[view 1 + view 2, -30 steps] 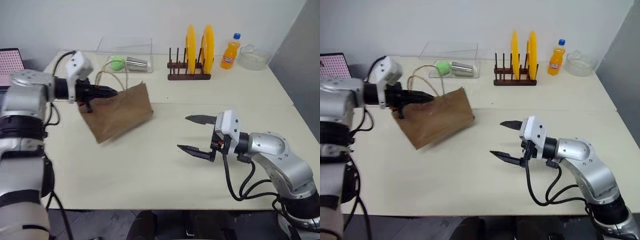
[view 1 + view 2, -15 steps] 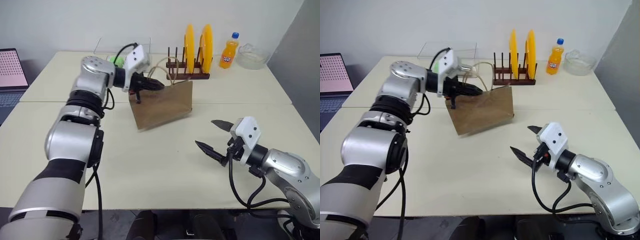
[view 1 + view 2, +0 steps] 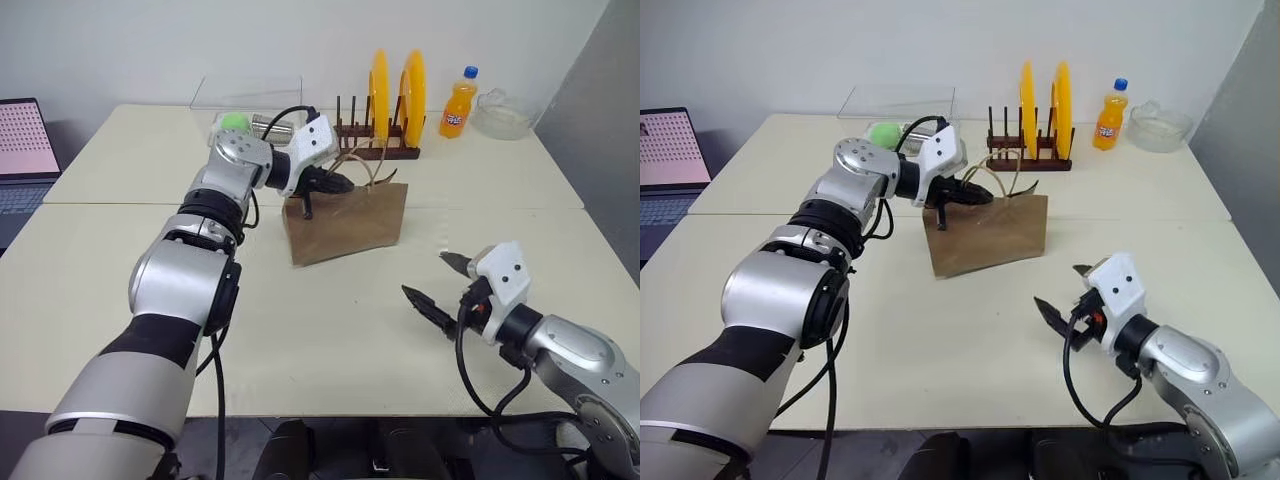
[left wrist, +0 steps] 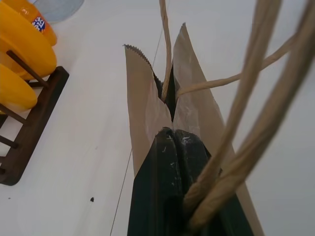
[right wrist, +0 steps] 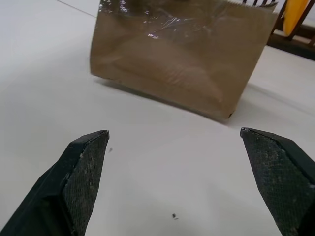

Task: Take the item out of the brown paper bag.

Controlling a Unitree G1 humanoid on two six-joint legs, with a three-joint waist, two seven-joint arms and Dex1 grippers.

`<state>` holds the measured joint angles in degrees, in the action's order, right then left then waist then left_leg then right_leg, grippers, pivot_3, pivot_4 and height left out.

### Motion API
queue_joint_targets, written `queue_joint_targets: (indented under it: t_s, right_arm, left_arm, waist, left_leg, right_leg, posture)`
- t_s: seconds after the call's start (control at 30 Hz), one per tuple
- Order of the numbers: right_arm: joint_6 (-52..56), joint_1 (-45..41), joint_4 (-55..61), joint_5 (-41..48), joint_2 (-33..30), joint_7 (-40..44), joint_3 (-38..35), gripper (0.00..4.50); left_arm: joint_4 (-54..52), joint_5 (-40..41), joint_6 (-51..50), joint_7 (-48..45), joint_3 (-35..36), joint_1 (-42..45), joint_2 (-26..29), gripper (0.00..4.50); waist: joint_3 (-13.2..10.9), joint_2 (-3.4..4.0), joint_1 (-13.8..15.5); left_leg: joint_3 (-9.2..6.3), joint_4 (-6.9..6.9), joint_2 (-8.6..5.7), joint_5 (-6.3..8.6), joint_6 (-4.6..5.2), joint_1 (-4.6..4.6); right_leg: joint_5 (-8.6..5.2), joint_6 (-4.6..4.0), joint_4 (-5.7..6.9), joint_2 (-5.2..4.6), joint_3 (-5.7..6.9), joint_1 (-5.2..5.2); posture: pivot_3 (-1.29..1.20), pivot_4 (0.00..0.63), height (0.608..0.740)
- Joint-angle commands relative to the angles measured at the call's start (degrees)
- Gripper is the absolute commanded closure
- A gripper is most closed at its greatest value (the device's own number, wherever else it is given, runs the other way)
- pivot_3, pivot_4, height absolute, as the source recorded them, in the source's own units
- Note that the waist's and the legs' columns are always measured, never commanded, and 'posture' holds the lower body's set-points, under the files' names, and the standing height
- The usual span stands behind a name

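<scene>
— What does the bag look like, and where is it?

— The brown paper bag is creased kraft paper with a saw-toothed rim and thin tan cord handles. It stands near the middle of the desk, toward the far edge, just in front of the wooden rack with two yellow plates. My left pincer is clamped on its top edge.

— And the item?

— I cannot see inside; one side bulges.

— Other containers?

— A clear tray at the far edge holds a green ball and a metal cup.

— Room to move?

— Bare desk lies between the bag and the near edge. My right pincer hovers there, spread wide, holding nothing.
</scene>
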<state>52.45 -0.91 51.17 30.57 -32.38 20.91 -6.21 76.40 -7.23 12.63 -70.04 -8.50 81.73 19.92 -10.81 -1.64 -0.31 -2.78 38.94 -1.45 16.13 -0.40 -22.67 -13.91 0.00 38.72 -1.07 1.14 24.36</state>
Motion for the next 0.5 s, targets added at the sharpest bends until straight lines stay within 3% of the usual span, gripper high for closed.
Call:
queue_joint_targets:
  t_s: [0.03,0.5]
  right_arm:
    - [-0.18,0.1,3.65,1.62,0.07,-0.52,-1.52,0.0]
    - [-0.15,0.15,5.32,1.57,0.14,-2.18,2.27,0.0]
  left_arm:
    - [-0.55,-0.66,2.0,1.73,1.06,3.47,-0.22,4.47]
    - [0.18,-4.24,5.68,5.41,0.37,3.05,-0.76,4.47]
  waist:
    - [0.0,0.0,0.0]
    - [0.0,0.0,-0.05]
  left_leg:
    - [0.01,0.0,0.0,0.0,0.0,0.0]
    - [0.0,0.02,-0.01,0.0,0.0,0.03]
  right_leg:
    - [0.0,0.0,0.01,0.0,-0.01,0.0]
    - [0.0,0.0,0.06,0.0,-0.01,0.0]
  posture:
    - [0.0,0.15,0.74]
    - [0.0,0.15,0.74]
